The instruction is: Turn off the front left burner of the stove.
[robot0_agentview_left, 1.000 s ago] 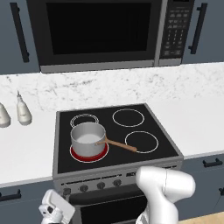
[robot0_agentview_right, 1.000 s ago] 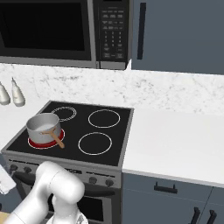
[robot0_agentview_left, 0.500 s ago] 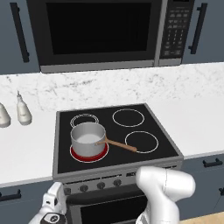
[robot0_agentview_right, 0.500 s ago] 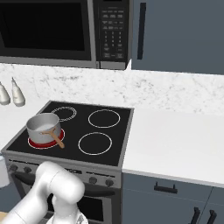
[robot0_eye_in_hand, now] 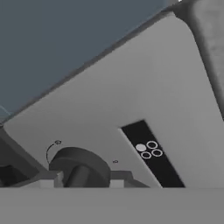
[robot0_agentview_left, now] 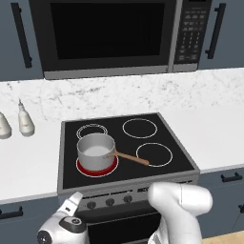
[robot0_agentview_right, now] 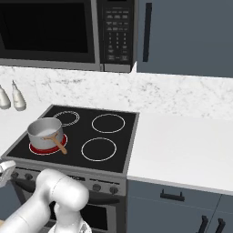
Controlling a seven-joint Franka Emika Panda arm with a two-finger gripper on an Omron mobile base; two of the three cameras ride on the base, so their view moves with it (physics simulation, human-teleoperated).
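Observation:
The front left burner [robot0_agentview_left: 84,167] glows red under a steel saucepan [robot0_agentview_left: 96,148] with a wooden handle, on the stove [robot0_agentview_left: 178,159] with its black glass top. From the right base view the burner [robot0_agentview_right: 32,147] and saucepan [robot0_agentview_right: 44,129] sit at the stove's near left. My gripper [robot0_agentview_left: 75,200] is low at the stove's front left corner, just left of the row of knobs [robot0_agentview_left: 109,202], and it also shows at the picture's left edge [robot0_agentview_right: 3,169]. Close ahead in the hand view is a dark round knob [robot0_eye_in_hand: 78,166]. Whether the fingers are apart is unclear.
A black burner diagram [robot0_eye_in_hand: 148,150] sits on the grey control panel beside the knob. A black microwave [robot0_agentview_left: 109,33] hangs above the stove. Two white bottles [robot0_agentview_left: 25,123] stand on the left counter. White counter [robot0_agentview_right: 182,145] stretches to the stove's right.
The hand has risen and moved right, from below the counter edge up to the stove's front left corner near the leftmost knob. The pan and the red glow are unchanged.

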